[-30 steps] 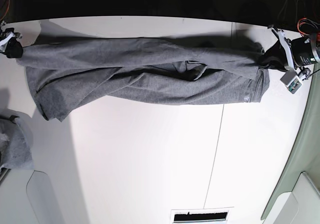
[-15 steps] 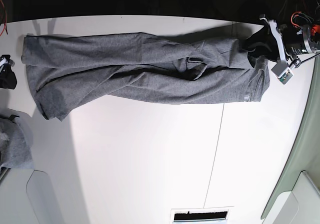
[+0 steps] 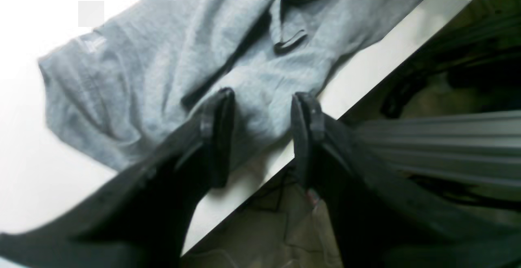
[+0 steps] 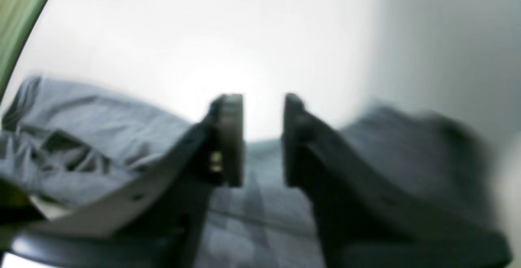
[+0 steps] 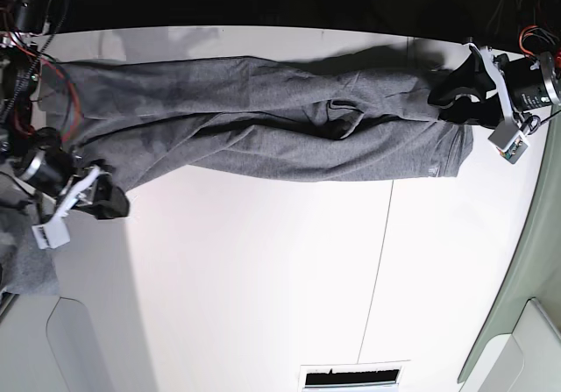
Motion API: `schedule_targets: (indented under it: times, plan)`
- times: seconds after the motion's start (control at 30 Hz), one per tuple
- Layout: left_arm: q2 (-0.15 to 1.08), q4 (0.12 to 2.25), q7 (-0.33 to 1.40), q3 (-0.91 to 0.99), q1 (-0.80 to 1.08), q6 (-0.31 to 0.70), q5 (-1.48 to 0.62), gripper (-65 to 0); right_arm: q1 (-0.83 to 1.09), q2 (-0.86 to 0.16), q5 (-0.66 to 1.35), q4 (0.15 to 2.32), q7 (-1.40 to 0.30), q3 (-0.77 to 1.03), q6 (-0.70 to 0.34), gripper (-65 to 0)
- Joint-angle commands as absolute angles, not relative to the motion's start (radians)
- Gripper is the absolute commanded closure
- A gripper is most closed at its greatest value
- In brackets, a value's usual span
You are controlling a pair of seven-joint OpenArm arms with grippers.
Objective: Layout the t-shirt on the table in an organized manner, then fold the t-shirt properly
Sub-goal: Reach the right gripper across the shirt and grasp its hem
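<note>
T-shirt (image 5: pixel 263 129) bunched lengthwise | my left gripper (image 3: pixel 260 137) gapes empty, right gripper (image 4: pixel 262 137) parted, empty | regrip corners, spread wide.

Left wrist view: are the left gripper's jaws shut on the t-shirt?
No. The left gripper has its jaws apart, with the t-shirt lying loose on the table between and beyond them.

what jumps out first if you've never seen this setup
A long grey t-shirt lies stretched, wrinkled, across the far side of the white table. The left gripper hovers open at its right end, the right gripper at its left corner, in the base view.
</note>
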State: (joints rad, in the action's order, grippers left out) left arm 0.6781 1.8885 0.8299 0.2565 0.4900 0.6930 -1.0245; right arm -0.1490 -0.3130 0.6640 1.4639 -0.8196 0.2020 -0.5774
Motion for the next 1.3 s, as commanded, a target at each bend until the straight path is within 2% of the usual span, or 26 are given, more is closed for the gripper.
schedule_targets:
  times: [0.0,0.03,0.2,0.33,0.5,0.6,0.63,0.8,0.97,1.2,1.27]
  plan:
    - [0.687,1.903,0.812,0.268,0.488,0.698,-1.044,-26.7,-0.176,-0.298,0.649,1.461,-0.786,0.167,-0.58,-3.7]
    - [0.678,1.903,0.812,0.268,0.488,0.698,-1.044,-26.7,-0.184,-0.275,0.616,1.443,-0.763,0.124,-0.581,0.0]
    - [0.61,1.903,0.812,0.268,0.487,0.698,-1.066,-26.7,-0.216,-0.192,0.482,1.321,-0.618,-0.081,-0.581,0.0]
    - [0.55,1.903,0.82,0.268,0.488,0.698,-1.065,-26.7,-0.227,-0.145,0.421,1.271,-0.614,-0.204,-0.58,0.0]
    - [0.541,1.903,0.837,0.268,0.488,0.698,-1.065,-26.7,-0.237,-0.089,0.427,1.284,-0.606,-0.273,-0.58,0.0]
    - [0.541,1.903,0.859,0.268,0.489,0.698,-1.065,-26.7,-0.247,-0.044,0.426,1.292,-0.606,-0.275,-0.583,-15.2]
    - [0.541,1.903,0.868,0.268,0.489,0.698,-1.065,-26.7,-0.248,-0.03,0.426,1.293,-0.606,-0.278,-0.59,-18.0]
    - [0.541,1.903,0.871,0.268,0.541,0.698,-1.065,-26.7,-0.272,0.001,0.367,1.293,-0.606,-0.392,-0.599,-19.2]
    - [0.54,1.903,0.861,0.268,0.596,0.698,-1.054,-26.7,-0.309,0.0,0.207,1.293,-0.606,-0.618,-0.587,-31.7]
    - [0.54,1.899,0.853,0.268,0.627,0.698,-1.011,-26.7,-0.327,0.0,0.06,1.292,-0.599,-0.786,-0.569,-31.4]
    - [0.54,1.897,0.847,0.268,0.627,0.698,-1.003,-26.7,-0.327,0.0,0.039,1.285,-0.599,-0.807,-0.551,-24.1]
